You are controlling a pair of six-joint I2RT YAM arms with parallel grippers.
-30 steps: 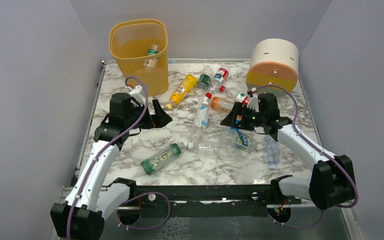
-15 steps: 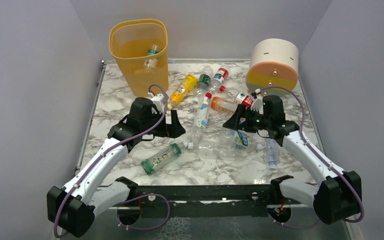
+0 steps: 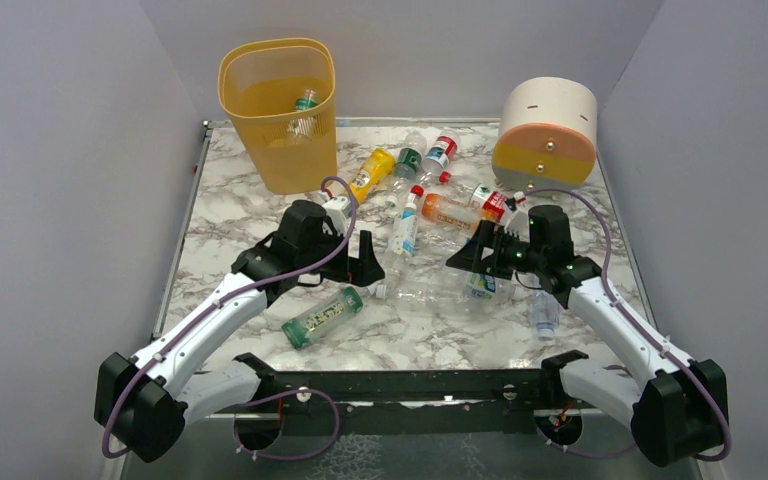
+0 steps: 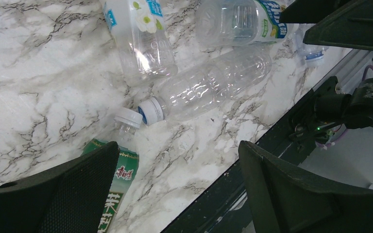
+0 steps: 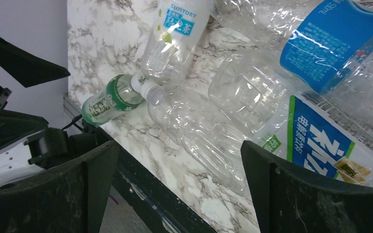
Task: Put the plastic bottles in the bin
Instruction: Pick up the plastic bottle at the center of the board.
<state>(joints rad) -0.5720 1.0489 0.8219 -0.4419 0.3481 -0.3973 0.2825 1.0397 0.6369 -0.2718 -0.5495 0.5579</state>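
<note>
The yellow-orange bin [image 3: 278, 110] stands at the back left with one bottle [image 3: 305, 105] inside. Several plastic bottles lie on the marble table. A green-label bottle [image 3: 322, 316] lies near the front and also shows in the left wrist view [image 4: 119, 179]. A clear bottle [image 3: 430, 293] lies beside it. A white-label bottle [image 3: 405, 225], a yellow one [image 3: 370, 170] and an orange one [image 3: 450, 210] lie farther back. My left gripper [image 3: 358, 262] is open and empty just above the green-label bottle's cap end. My right gripper [image 3: 467, 257] is open and empty over a blue-and-green-label bottle [image 5: 320, 136].
A round white, orange and grey drum [image 3: 548, 125] stands at the back right. A blue-cap clear bottle [image 3: 545, 310] lies near the right arm. The black front rail [image 3: 410, 385] runs along the table's near edge. Grey walls close in three sides.
My left arm has swung from beside the bin to the right and nearer, over the green-label bottle. My right gripper has shifted slightly nearer. Both stay open.
</note>
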